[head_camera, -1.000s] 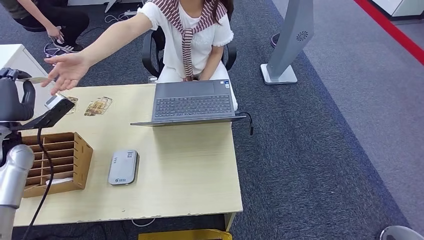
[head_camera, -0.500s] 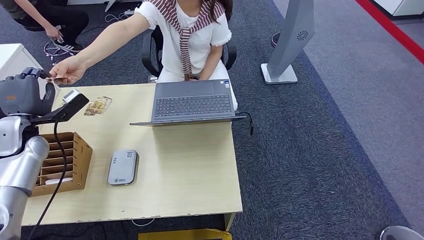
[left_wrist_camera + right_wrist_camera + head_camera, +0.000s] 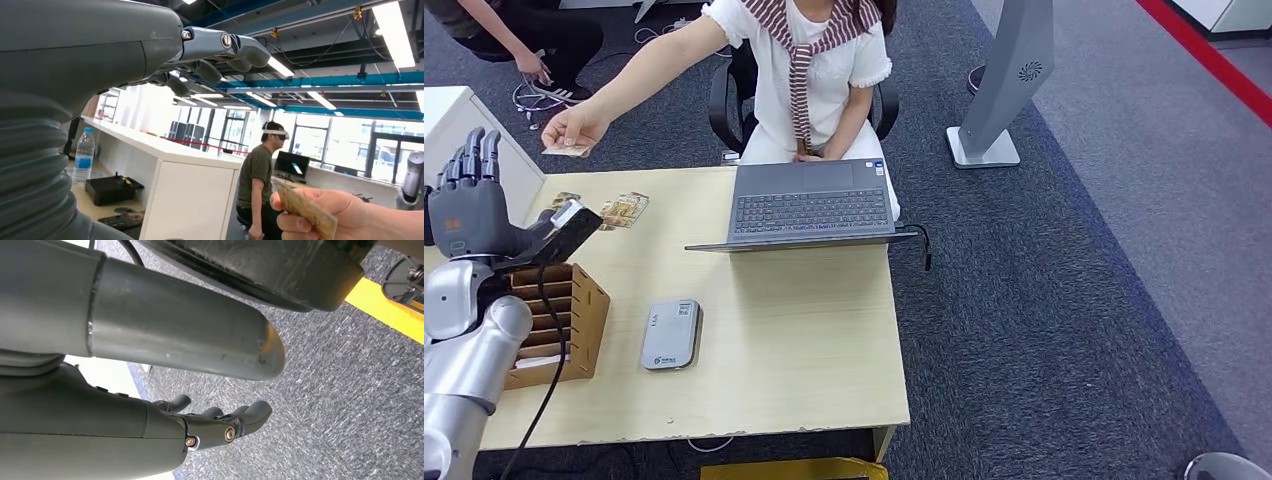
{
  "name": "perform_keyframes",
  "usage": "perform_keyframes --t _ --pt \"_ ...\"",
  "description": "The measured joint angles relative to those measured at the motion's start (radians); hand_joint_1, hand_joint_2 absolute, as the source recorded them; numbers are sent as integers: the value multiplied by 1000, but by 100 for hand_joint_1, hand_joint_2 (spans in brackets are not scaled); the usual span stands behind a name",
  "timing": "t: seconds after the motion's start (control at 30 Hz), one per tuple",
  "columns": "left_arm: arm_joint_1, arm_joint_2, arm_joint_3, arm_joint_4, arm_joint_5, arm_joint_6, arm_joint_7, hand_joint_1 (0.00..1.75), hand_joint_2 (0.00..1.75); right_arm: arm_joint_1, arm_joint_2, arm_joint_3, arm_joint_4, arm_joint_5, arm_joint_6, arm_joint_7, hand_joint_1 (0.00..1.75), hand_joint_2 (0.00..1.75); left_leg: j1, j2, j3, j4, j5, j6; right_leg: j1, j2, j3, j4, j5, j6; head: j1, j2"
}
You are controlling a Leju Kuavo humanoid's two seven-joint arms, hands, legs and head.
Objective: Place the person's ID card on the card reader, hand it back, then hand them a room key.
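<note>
Nearest, at the left edge of the head view, the silver left arm [image 3: 464,350] rises beside the bench [image 3: 804,350]. Its left hand [image 3: 469,205] is raised with the fingers [image 3: 474,155] straight up and apart, holding nothing. A black wrist camera [image 3: 574,228] juts from it toward the bench, with a black cable [image 3: 549,340] hanging down.

Under that arm, on the near left part of the bench, sits a brown cardboard box [image 3: 574,320] divided into slots; what lies in the slots is too small to tell. Just right of it, apart from the box, a grey card reader [image 3: 670,335] lies flat with nothing on it.

Farther back, an open grey laptop [image 3: 809,205] stands with its screen upright at the far edge. Near the far left corner two small patterned cards [image 3: 621,211] lie on the bench, one partly behind the camera.

Beyond the bench a person in a white top [image 3: 814,70] sits on a black chair [image 3: 724,100], one arm stretched out. The person's hand [image 3: 574,127] pinches the ID card [image 3: 565,151] in the air past the bench's far left corner, apart from the robot's fingers. In the left wrist view the same card shows tan and held edge-on in the person's fingers.

The right hand [image 3: 220,425] hangs over grey carpet [image 3: 350,390], fingers loosely curled in, seemingly with nothing in them, though its palm is hidden.

A grey stand [image 3: 1009,80] rises on the carpet to the right.
</note>
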Motion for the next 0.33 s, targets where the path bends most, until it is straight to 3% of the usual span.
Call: perform_keyframes --t 0.13,0.33 --pt "106 7 20 -125 197 -5 -106 0 175 2 0 0 0 -20 -1 0 0 0 0 2 0 0 -1 -1 -1 1 0 0 0 0 0 0" --pt "412 1 173 -484 625 -92 -308 0 175 14 0 -9 0 -52 -4 -1 0 0 0 12 3 0 -7 -1 0 10 -1 0 -3 -1 0 0"
